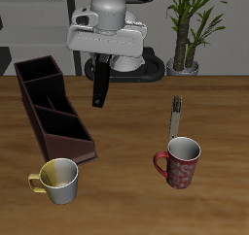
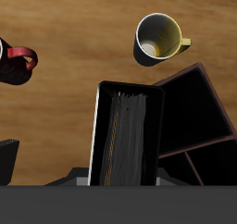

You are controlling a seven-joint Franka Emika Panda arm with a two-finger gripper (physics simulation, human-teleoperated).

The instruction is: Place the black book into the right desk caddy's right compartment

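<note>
Black book [image 1: 100, 83] held aloft in the pincer [image 1: 100, 64], hanging edge-down and slightly tilted above the tabletop [image 1: 136, 122], beside the right desk caddy [image 1: 53, 108] but not yet over it. Pincer clamped on the book's upper end, fingers mostly hidden behind the book and the wrist housing. From the wrist view, book [image 2: 128, 135] seen end-on down its length: dark glossy cover, pale page edges along one side, streaked sheen on the face.

Judged stiff and light: thin, flat, board-like, unlikely to flex under its own weight. Smooth cover probably a little slippery, so liable to swing or slide if gripped only at a corner; best held across the thickness near the top edge, centred, as appears to be the case here. Not fragile; a short drop into the caddy would likely do no harm.

Caddy a long dark maroon-brown open box, matte, straight thin walls, inner dividers making four sections, lying at an angle on the wood-grain tabletop. Right compartment [image 2: 190, 112] one of the two small middle sections, dark inside, just beside the book's lower end in the wrist view. Narrow opening calls for the book to go in upright, aligned with the walls.

Nearby: yellow mug [image 1: 58, 181] with pale glazed interior near the caddy's front end; red mug [image 1: 178, 163], patterned; thin grey upright book [image 1: 176, 117] behind it.
</note>
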